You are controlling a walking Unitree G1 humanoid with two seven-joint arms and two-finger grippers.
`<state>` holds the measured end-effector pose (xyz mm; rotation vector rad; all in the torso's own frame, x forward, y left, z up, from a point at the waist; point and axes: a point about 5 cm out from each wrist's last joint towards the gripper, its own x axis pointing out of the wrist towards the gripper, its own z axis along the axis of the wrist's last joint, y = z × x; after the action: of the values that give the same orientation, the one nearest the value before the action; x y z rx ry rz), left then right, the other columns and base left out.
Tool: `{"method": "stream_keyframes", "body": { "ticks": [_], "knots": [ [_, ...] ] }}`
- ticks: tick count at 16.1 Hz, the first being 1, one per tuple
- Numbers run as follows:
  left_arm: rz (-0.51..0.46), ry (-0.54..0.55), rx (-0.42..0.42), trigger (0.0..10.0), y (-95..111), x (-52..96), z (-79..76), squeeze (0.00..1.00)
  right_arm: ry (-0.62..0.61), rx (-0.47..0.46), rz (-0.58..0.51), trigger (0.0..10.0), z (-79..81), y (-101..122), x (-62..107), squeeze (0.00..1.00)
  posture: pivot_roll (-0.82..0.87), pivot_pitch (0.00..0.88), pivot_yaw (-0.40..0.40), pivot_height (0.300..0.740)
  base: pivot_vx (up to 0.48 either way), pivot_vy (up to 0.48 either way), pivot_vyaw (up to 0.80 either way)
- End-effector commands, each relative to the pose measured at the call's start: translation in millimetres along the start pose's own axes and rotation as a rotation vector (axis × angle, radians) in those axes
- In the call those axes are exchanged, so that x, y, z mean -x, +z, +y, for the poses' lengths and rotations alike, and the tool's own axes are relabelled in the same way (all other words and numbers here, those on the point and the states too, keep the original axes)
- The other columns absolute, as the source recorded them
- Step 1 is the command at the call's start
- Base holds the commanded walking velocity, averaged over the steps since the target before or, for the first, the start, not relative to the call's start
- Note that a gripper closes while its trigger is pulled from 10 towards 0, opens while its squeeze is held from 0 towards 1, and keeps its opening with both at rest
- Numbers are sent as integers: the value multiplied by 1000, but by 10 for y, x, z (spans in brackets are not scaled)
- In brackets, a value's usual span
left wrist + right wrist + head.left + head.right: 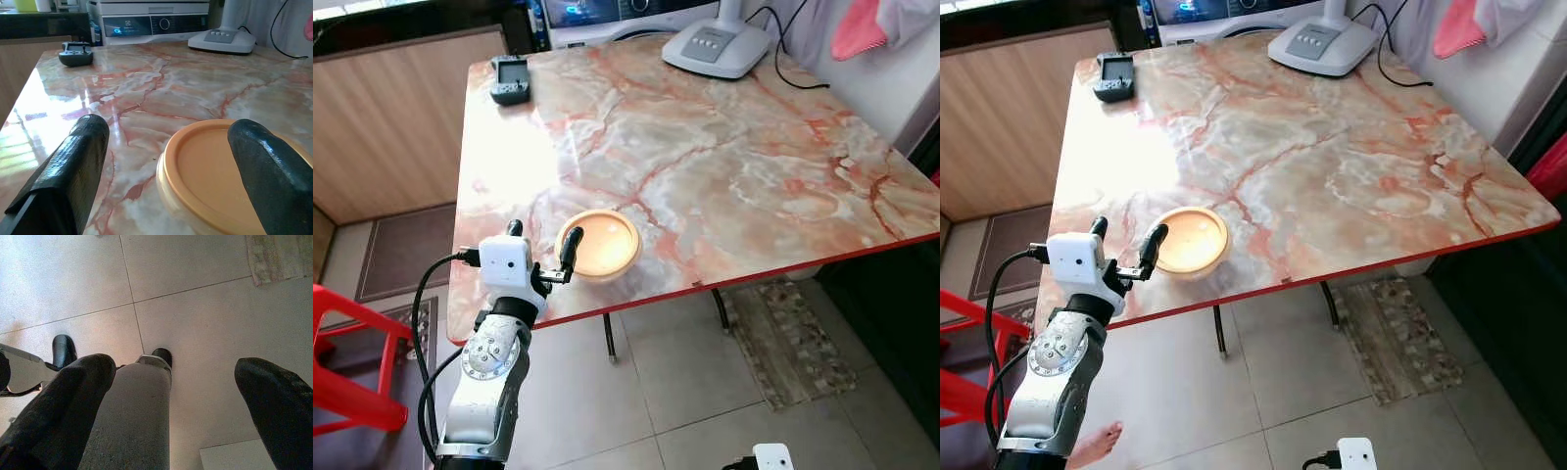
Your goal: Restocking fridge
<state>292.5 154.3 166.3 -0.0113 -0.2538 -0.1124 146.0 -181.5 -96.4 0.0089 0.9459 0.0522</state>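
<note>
A round container with an orange lid (pixel 598 244) sits on the marble table (pixel 724 166) near its front left edge. My left gripper (pixel 543 240) is raised at that edge and stands open. One black finger (pixel 271 171) reaches over the container's left rim, while the other finger (pixel 68 171) is over bare table to the container's left. Nothing is gripped. My right gripper (pixel 176 401) hangs low over the tiled floor, open and holding nothing, with my own leg (pixel 132 416) beyond it.
A black handheld controller (pixel 512 80) lies at the table's back left and a white lamp base (pixel 717 47) with a cable at the back. A red stool (pixel 342 362) stands to my left, a rug (pixel 793 343) under the table. A person's bare foot (pixel 1102 441) is near me.
</note>
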Motion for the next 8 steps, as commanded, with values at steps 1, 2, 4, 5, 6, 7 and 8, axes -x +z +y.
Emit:
{"method": "stream_keyframes", "body": {
  "ticks": [1,2,4,5,6,7,8],
  "knots": [
    [-5,11,-16,10000,5,19,31,0,7,-15,48,10000,28,-133,29,0,46,163,41,740,0,0,0],
    [-7,12,-15,10000,7,22,29,0,9,-10,49,10000,27,-135,30,0,44,163,41,740,0,0,0],
    [-6,12,-13,10000,4,26,25,0,11,-7,49,10000,25,-139,32,0,43,157,41,740,0,0,0],
    [-4,11,-15,10000,-1,27,21,0,11,-6,50,10000,25,-142,33,0,44,153,41,740,0,0,0],
    [-2,12,-13,10000,-6,21,20,0,12,-2,53,10000,24,-146,34,0,45,146,41,740,0,0,0],
    [-2,11,-13,10000,-6,17,17,0,13,-1,54,10000,25,-150,35,0,44,143,41,740,262,0,0],
    [-4,8,-13,10000,-4,10,14,0,14,-1,54,10000,27,-151,36,0,44,141,42,740,270,0,0]
  ]
}}
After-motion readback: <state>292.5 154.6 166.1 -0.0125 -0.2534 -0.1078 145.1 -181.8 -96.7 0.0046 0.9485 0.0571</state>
